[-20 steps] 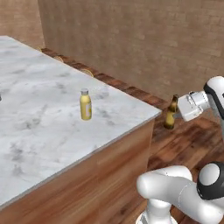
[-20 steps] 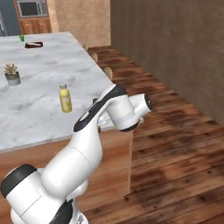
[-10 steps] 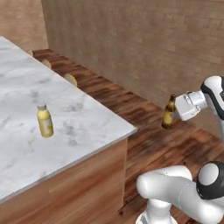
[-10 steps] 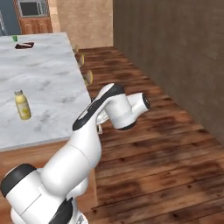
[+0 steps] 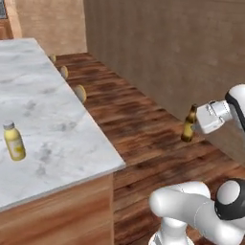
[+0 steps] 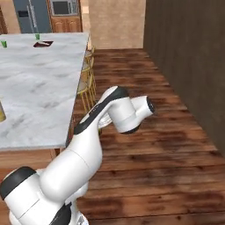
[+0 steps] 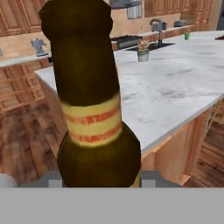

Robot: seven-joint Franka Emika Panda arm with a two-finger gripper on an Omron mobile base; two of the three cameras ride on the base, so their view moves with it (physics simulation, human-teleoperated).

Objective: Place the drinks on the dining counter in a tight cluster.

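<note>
At 3 o'clock, over the wood floor: two-finger gripper (image 5: 194, 128) pinching the slim dark brown glass bottle (image 5: 189, 124) upright — carried clear | stout yellow bottle (image 5: 13, 141) at 9 o'clock on the white marble dining counter (image 5: 57, 119) — cluster anchor, likely.

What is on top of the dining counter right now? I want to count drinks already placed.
On the dining counter stands one yellow bottle; the hand view adds a potted plant. The brown bottle is off it, held over the floor. The far end holds small green objects and a dish.
</note>
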